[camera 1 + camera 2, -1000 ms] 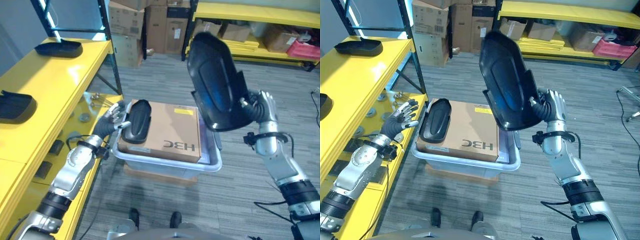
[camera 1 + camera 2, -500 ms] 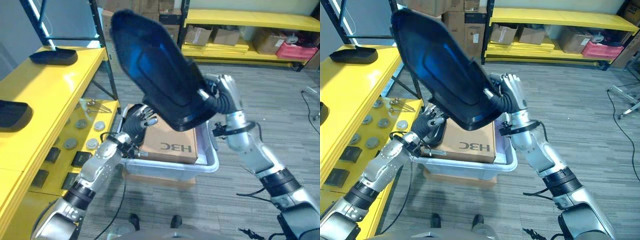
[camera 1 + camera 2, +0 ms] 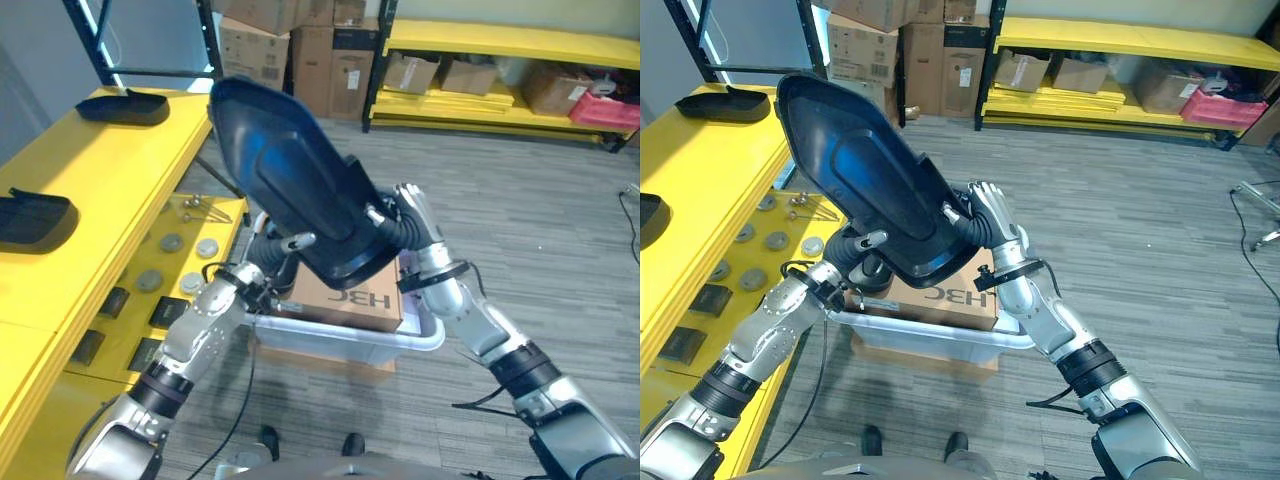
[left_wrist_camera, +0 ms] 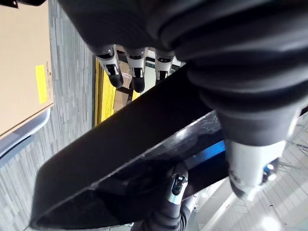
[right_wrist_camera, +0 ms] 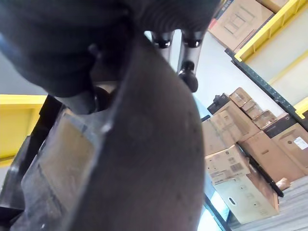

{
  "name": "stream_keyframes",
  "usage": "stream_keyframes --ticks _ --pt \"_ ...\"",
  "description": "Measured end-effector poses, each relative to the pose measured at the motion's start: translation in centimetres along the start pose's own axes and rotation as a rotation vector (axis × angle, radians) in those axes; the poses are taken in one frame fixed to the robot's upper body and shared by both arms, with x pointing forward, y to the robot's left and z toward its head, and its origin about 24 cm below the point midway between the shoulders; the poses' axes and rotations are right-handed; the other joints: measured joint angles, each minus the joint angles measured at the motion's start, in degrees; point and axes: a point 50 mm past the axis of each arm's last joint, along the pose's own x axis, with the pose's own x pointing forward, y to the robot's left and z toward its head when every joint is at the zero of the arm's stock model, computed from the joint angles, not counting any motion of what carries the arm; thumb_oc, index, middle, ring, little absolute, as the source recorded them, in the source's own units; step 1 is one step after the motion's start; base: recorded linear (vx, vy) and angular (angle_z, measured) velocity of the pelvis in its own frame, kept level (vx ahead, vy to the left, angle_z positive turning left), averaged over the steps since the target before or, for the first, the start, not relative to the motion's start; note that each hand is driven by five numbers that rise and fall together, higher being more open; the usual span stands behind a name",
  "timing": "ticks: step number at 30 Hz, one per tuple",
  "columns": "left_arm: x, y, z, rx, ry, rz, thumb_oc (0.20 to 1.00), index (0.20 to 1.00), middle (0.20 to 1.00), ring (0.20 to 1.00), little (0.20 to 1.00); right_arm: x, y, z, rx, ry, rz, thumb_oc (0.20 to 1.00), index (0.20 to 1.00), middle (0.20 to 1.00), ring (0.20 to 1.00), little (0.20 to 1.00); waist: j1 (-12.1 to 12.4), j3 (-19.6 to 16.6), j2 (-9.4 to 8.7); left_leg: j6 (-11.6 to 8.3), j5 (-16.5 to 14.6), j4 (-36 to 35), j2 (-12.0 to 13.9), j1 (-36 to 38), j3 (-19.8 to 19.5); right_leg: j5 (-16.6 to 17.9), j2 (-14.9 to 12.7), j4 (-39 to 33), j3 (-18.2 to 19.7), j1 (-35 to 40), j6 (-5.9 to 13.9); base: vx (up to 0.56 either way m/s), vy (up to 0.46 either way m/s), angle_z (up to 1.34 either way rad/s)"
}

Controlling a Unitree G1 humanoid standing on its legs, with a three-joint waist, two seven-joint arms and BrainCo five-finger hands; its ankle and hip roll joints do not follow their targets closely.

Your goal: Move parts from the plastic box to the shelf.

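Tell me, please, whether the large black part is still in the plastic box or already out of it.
Out. The large black part is held tilted in the air above the plastic box by the right hand, with the left hand under it.

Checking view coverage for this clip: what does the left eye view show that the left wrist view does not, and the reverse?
Left eye view alone: the yellow shelf with two black parts resting on it, and the right hand gripping the big black part's edge. Left wrist view alone: the left hand's fingers from close, straight and just clear of that part's underside. Shared: the big part, the left hand, the cardboard box and the plastic box.
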Motion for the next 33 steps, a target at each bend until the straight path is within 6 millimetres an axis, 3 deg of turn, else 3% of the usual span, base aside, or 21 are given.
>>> stream_keyframes --ticks 8,18,25,26,30,33 --pt "-0.3 1.4 0.5 0.014 -0.007 0.117 0.200 0.200 0.200 0.200 0.200 0.3 0.9 1.4 0.090 -0.029 -0.031 0.200 0.200 0.200 0.200 0.200 0.12 -0.04 0.03 0.01 0.03 0.01 -0.03 -0.29 -0.09 -0.06 -0.06 -0.01 -0.36 -0.16 0.08 0.00 0.003 0.01" --pt "-1.4 1.2 -0.6 -0.048 -0.085 0.287 0.200 0.200 0.200 0.200 0.200 -0.1 3.2 2.2 0.284 0.051 0.007 0.200 0.200 0.200 0.200 0.200 -0.01 -0.03 0.09 -0.09 0.01 0.02 0.02 -0.60 -0.12 -0.27 -0.09 -0.23 -0.61 -0.42 0.04 -0.01 -0.028 0.00" --pt "-3.1 0.8 0.1 0.022 -0.212 0.432 0.200 0.200 0.200 0.200 0.200 -0.2 4.2 2.8 0.420 0.070 0.099 0.200 0.200 0.200 0.200 0.200 3.27 -0.10 0.37 -0.82 0.06 0.00 0.06 -1.75 -2.85 -1.00 0.04 -0.14 -2.97 -0.08 -0.11 0.00 -0.099 0.18" --pt "-3.2 0.8 0.2 0.037 -0.221 0.441 0.200 0.200 0.200 0.200 0.200 -0.2 4.3 2.9 0.429 0.067 0.104 1.000 1.000 1.000 1.000 1.000 3.61 -0.10 0.37 -0.95 0.34 0.03 0.03 -2.05 -3.52 -1.07 0.02 -0.09 -4.02 -0.11 -0.09 0.04 -0.138 0.39" --pt "-5.0 1.9 1.3 0.156 -0.260 0.491 0.200 0.200 0.200 0.200 0.200 -0.5 5.6 3.7 0.615 0.070 0.243 1.000 1.000 1.000 1.000 1.000 7.63 -0.03 0.77 -1.58 0.74 -0.29 -0.08 -3.43 -7.64 -1.95 0.29 0.02 -7.97 1.24 -0.06 0.04 -0.137 0.52" --pt "-7.4 2.5 2.2 0.283 -0.267 0.524 0.200 0.200 0.200 0.200 0.200 -0.7 6.7 4.5 0.718 0.058 0.320 1.000 1.000 1.000 1.000 1.000 12.79 0.15 1.24 -2.04 0.93 -0.29 -0.21 -3.94 -10.87 -3.16 0.50 0.03 -11.63 2.52 -0.07 0.06 -0.054 0.71"
